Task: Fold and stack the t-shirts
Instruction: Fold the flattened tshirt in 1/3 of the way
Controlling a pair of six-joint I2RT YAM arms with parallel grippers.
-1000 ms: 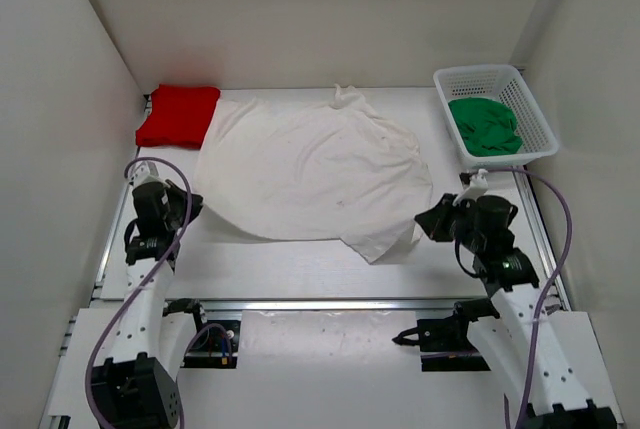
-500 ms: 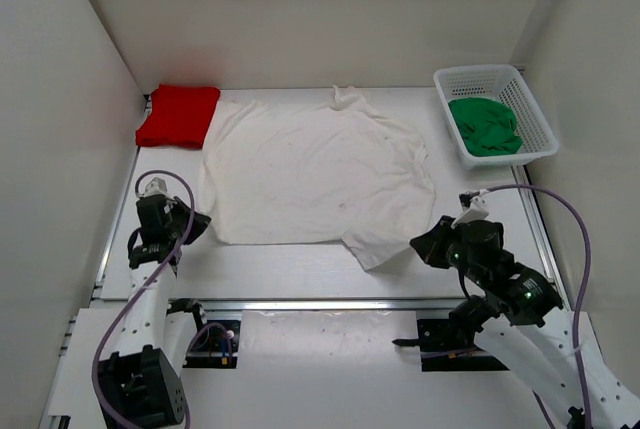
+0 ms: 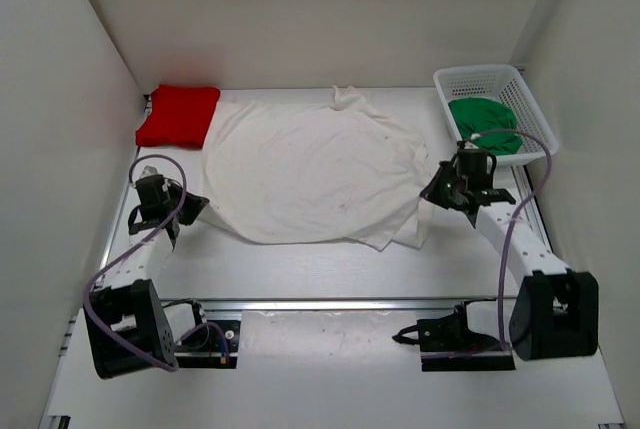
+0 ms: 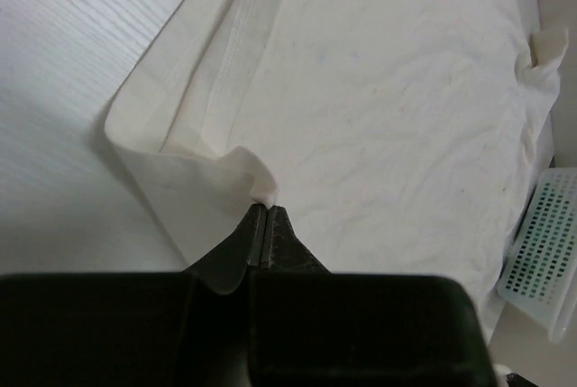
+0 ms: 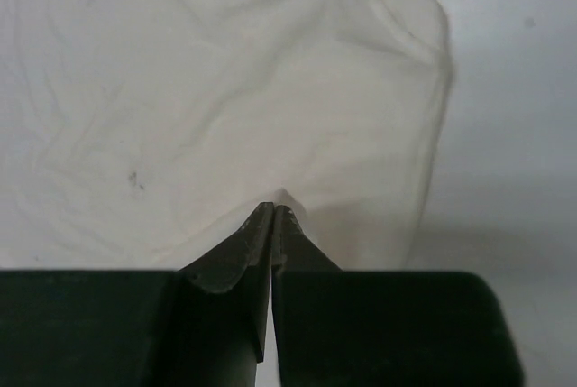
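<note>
Top external view showed the white t-shirt (image 3: 310, 174) spread out across the middle of the worktop (image 3: 300, 274), its neck toward the right and its near edge curving toward the arms. The red t-shirt (image 3: 180, 115) lay folded in the far left corner, just touching the white one's bottom hem. The green t-shirt (image 3: 485, 124) sat bunched inside the white mesh basket (image 3: 480, 77) at the far right, apart from the white cloth.

The left arm (image 3: 150, 239) reached to the near left edge of the white t-shirt, and the right arm (image 3: 500, 224) reached to its right edge, just beside the basket's near corner. Between them the cloth lay mostly flat, with a loose flap (image 3: 400, 234) trailing at the near right.

From the left wrist, the left jaws were pressed fully together, with a small curl of the white t-shirt (image 4: 388, 107) pinched at their tips. The cloth next to the pinch stood lifted off the worktop (image 4: 63, 62) and doubled over along a stitched hem, casting a shadow beneath. A corner of the basket (image 4: 541, 252) showed at the lower right.

From the right wrist, the right jaws were likewise closed tight, a little peak of the white t-shirt (image 5: 225, 89) caught between their tips. The fabric ahead of them was softly wrinkled, and its rounded edge met bare worktop (image 5: 514, 89) on the right.
</note>
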